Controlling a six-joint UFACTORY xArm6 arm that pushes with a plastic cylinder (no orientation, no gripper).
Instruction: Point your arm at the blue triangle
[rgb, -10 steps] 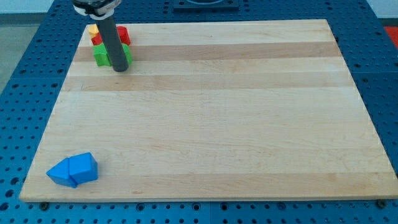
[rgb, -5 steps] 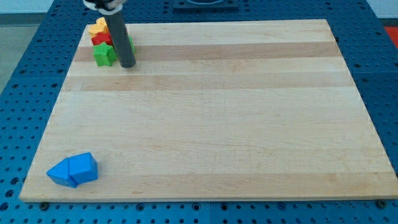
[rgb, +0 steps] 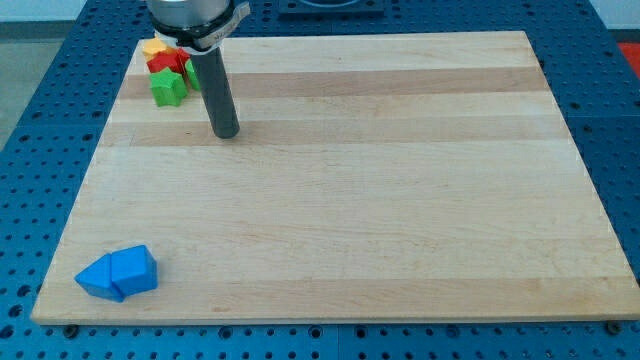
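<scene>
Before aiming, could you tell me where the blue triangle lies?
The blue triangle block sits at the wooden board's bottom-left corner, touching another blue block.

The pale wooden table (rgb: 380, 180) showed light maple boards in lengthwise stripes of cream and tan. Around it lay a bright blue pegboard surface (rgb: 30, 120) dotted with dark holes. The straight rod (rgb: 217, 90) was dark grey. Two blue blocks (rgb: 118, 273) sat near left; far left clustered a yellow block (rgb: 154, 47), red blocks (rgb: 167, 61) and two green blocks (rgb: 168, 88).
</scene>
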